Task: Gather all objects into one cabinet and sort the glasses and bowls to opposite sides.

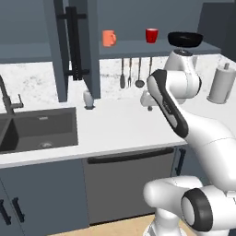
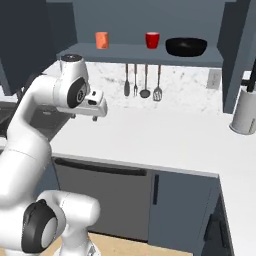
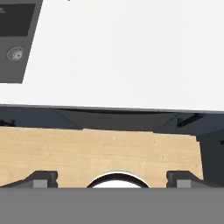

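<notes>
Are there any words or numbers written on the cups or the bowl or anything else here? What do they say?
None: no words, numbers or signs can be read anywhere.
The small orange cup, the small red cup and the wide black bowl on the slate-blue shelf are plain.
The white soap bottle shows no label.

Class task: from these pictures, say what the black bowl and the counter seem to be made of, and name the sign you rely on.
Bowl: glossy, maybe glazed ceramic or plastic; pale highlights glint along its black rim. Counter: smooth matt white, perhaps laminate or stone; even, no grain, unlike the speckled wall behind it.
</notes>
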Motion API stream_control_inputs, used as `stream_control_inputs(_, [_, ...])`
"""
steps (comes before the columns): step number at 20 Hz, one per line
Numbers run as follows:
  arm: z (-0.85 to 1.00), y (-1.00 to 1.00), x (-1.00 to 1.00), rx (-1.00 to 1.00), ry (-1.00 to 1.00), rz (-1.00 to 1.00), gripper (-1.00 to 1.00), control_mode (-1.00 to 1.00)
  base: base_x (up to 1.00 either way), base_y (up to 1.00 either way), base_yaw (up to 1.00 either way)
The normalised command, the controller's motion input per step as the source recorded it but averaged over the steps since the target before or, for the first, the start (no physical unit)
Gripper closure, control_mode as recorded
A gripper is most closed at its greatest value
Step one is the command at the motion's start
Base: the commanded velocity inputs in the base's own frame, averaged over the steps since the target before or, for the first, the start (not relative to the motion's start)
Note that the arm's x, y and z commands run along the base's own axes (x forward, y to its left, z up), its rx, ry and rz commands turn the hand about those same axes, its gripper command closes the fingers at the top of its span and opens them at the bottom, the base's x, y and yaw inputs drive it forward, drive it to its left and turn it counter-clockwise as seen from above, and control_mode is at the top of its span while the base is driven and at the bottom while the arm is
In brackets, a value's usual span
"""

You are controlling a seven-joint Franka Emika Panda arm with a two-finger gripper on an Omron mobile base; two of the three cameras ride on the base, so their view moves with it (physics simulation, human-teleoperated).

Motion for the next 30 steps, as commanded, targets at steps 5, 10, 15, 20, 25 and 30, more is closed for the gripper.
stream_control_inputs(5, [0.00, 0.00, 0.00, 0.00, 0.00, 0.00, -1.00, 1.00, -0.50, 0.02, 0.00])
stream_control_inputs(10, [0.00, 0.00, 0.00, 0.00, 0.00, 0.00, -1.00, 1.00, -0.58, 0.34, 0.00])
stream_control_inputs(15, [0.00, 0.00, 0.00, 0.00, 0.00, 0.00, -1.00, 1.00, -0.93, 0.18, 0.02])
stream_control_inputs(20, [0.00, 0.00, 0.00, 0.00, 0.00, 0.00, -1.00, 1.00, -0.69, 0.53, 0.00])
stream_control_inputs(25, [0.00, 0.00, 0.00, 0.00, 0.00, 0.00, -1.00, 1.00, -0.61, 0.96, 0.02])
stream_control_inputs(30, [0.00, 0.00, 0.00, 0.00, 0.00, 0.00, -1.00, 1.00, -0.23, 1.00, 0.04])
